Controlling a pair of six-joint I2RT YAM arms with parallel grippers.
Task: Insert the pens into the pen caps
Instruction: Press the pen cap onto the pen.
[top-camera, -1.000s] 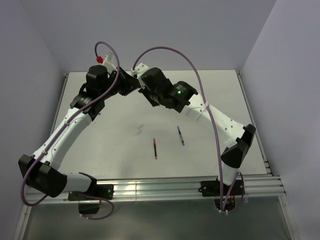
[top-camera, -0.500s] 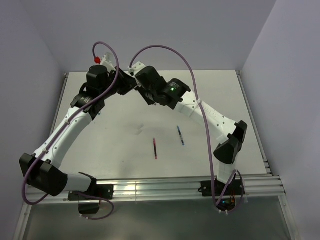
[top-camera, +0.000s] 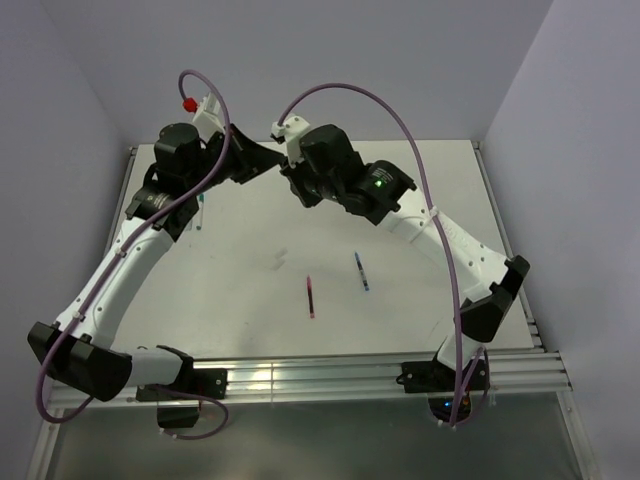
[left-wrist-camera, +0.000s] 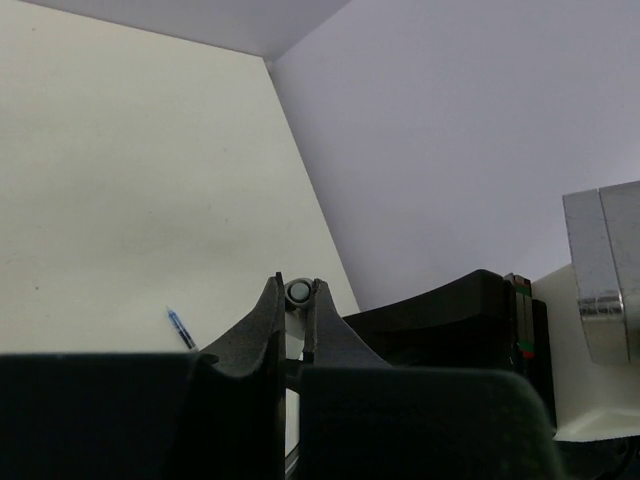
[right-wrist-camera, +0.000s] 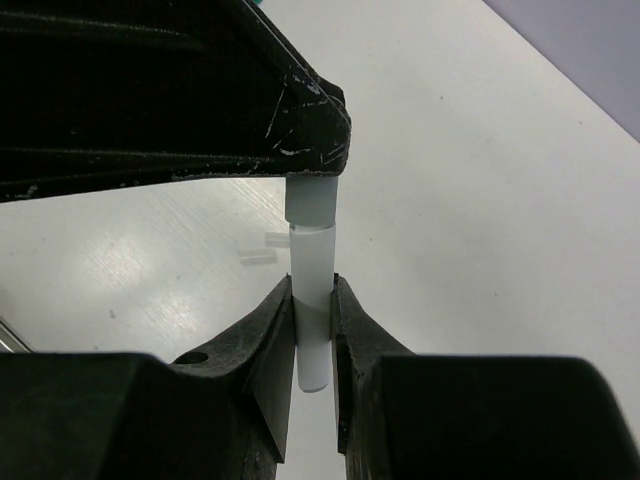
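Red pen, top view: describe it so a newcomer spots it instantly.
On the pale table, look mid-table, toward the near edge. Two thin pens lie there apart. The red pen is the left one, nearer that edge, unlike the dark blue pen.

Both arms are built alike. The left arm (top-camera: 118, 268) and the right arm (top-camera: 450, 238) have glossy white shells on their long links, broken by chunky matte-black joint housings (top-camera: 78, 362). A thin purple cable (top-camera: 350, 90) arcs free above each arm, then runs along its white links. A red plug (top-camera: 186, 104) sits on the left arm at eleven o'clock in the overhead view. A green light (top-camera: 378, 183) glows on a black housing of the right arm. Black base blocks (top-camera: 195, 380) sit at seven and five o'clock. The left hand (left-wrist-camera: 297, 298) and right hand (right-wrist-camera: 312, 300) have black, tapered fingers (right-wrist-camera: 268, 330), and the left's show pale scratches.
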